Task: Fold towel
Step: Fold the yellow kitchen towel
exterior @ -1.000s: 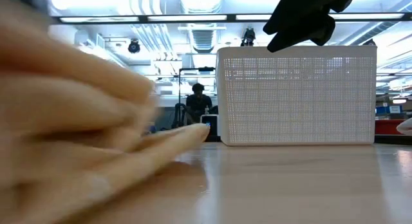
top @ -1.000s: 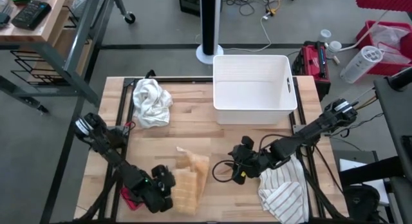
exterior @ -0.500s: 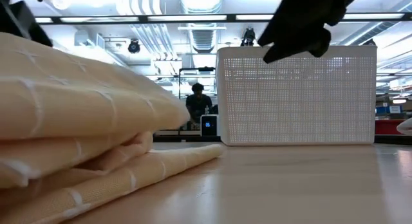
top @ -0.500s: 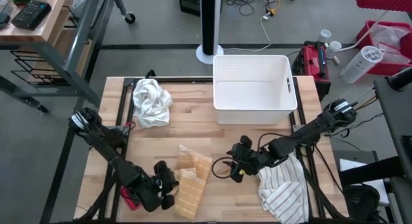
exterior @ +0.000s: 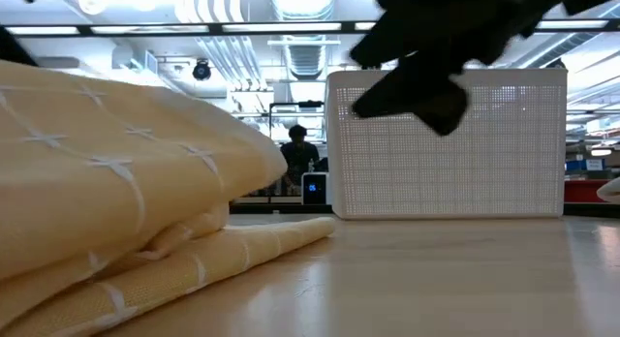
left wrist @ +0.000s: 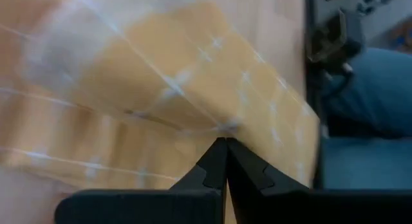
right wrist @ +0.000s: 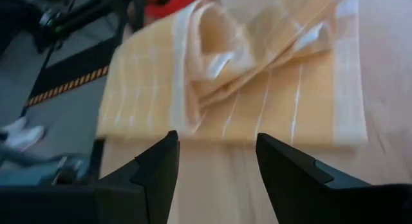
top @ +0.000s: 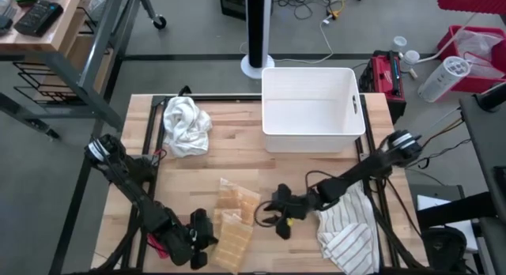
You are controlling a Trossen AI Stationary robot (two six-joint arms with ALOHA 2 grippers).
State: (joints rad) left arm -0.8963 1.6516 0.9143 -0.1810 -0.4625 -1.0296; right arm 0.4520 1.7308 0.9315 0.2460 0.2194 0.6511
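Left gripper [top: 199, 245], at the near edge of the worktop [top: 237, 145], has its fingers pressed together on an edge of the yellow towel [top: 233, 220]; the left wrist view shows the two tips meeting w/ cloth pinched right at them. Right gripper [top: 278, 221] hovers just beside the towel's other side, fingers spread, holding nothing. Towel lies partly folded near the front centre, layers bunched and uneven, w/ one lobe rising in a soft hump. Risks, as a judgement: the left pinch looks shallow, at the very hem, so a pull could let the cloth slip free or drag only the top layer, leaving the fold crooked. If the right gripper comes in low it may shove the pile rather than catch a corner, or nip several layers at once. Towel sits close to the front edge, so a tug that way could slide it off. A white cloth [top: 186, 125], white bin [top: 313, 109] and striped cloth [top: 348, 235] sit apart, prob. not in the way.
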